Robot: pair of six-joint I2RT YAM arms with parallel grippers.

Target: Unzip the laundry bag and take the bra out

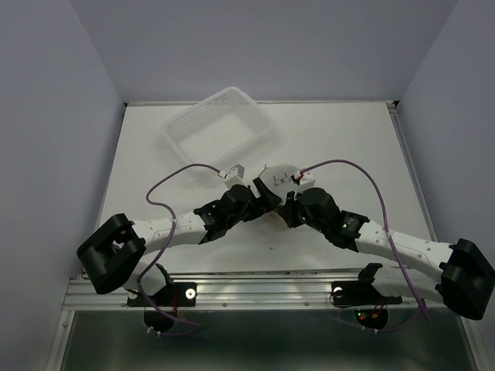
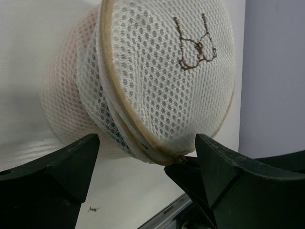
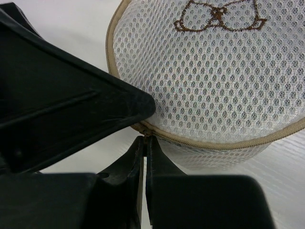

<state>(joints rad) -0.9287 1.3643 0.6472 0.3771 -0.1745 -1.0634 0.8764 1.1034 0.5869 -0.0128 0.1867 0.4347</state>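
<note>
The round white mesh laundry bag (image 1: pixel 280 178) with a tan rim and a dark bra outline is held up over the table between my two grippers. In the left wrist view the bag (image 2: pixel 162 71) fills the middle. My left gripper (image 2: pixel 147 150) is open, with the bag's lower rim between its fingers (image 2: pixel 71 162). My right gripper (image 3: pixel 145 139) is shut on the small zipper pull (image 3: pixel 147 133) at the bag's (image 3: pixel 214 81) tan zipper rim. The bra is hidden; only a pinkish tint shows through the mesh side (image 2: pixel 59 90). In the top view the left gripper (image 1: pixel 265 197) and the right gripper (image 1: pixel 285 203) meet at the bag's near edge.
A rectangular white plastic basket (image 1: pixel 219 127) stands behind and left of the bag. Purple cables loop over both arms. My left gripper's finger (image 3: pixel 71 109) sits close against the right gripper. The table's (image 1: pixel 348 147) near edge has a metal rail (image 1: pixel 255 290).
</note>
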